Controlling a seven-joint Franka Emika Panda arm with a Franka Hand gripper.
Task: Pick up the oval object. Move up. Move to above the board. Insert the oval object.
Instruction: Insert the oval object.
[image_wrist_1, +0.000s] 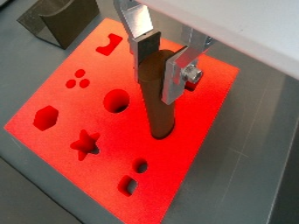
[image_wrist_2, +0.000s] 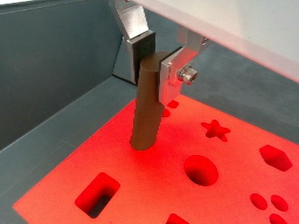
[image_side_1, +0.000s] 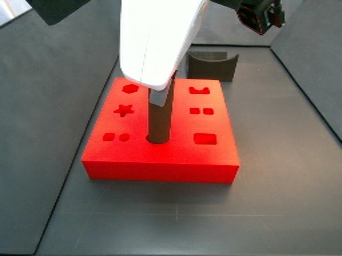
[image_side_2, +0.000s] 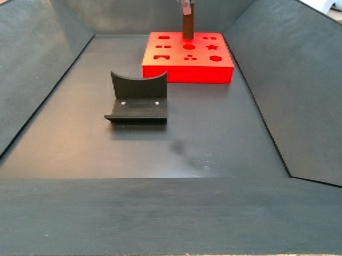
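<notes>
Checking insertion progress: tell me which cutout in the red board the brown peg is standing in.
The gripper holds the tall brown peg in the middle cutout along one edge of the bright red rectangular board, beside the larger, empty round hole.

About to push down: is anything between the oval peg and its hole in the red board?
Nothing visible blocks it. The claw grips the oval object upright, and its lower end already sits in a cutout of the board. The fixture stands apart on the floor.

The dark grey floor carries the board and, well apart from it, the fixture; the gripper hangs over the board.
</notes>
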